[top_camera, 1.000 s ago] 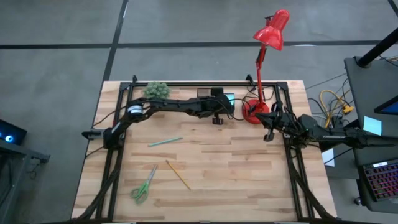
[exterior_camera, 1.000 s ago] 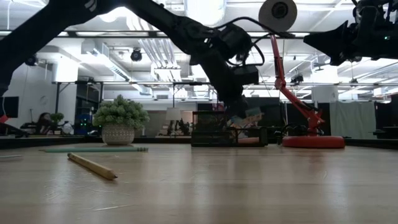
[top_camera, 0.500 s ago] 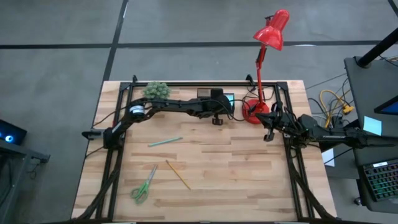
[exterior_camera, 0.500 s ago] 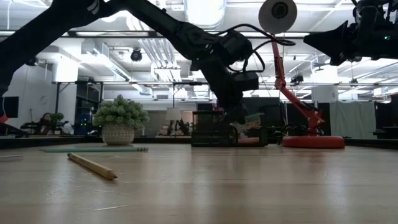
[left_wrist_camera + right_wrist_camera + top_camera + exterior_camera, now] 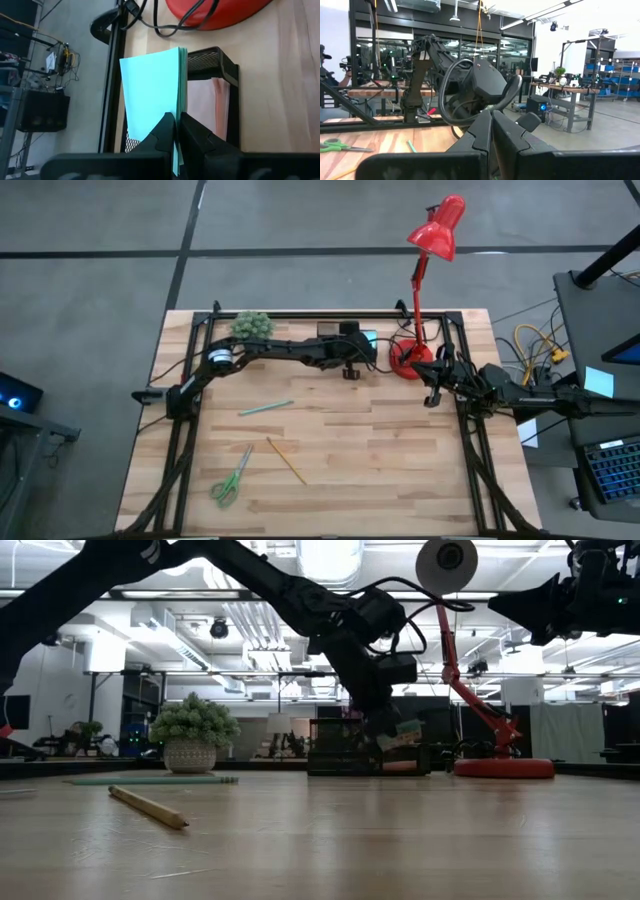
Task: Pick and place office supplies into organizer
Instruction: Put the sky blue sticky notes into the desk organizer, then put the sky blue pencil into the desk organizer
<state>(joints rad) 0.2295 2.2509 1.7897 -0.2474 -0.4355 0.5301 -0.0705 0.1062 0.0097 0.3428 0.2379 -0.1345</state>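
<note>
At the counter's far edge, the left pincer [image 5: 175,131] stands clamped on a light-blue sticky pad [image 5: 152,92], held edge-on right above the black organizer [image 5: 220,57], where a pink pad [image 5: 212,107] already sits in the compartment beside it. The pad's flat face runs parallel to the organizer's walls, so release likely calls for a straight drop. The right pincer [image 5: 491,122], shut and empty, waits near the lamp base [image 5: 405,360], farther from the organizer.
</note>
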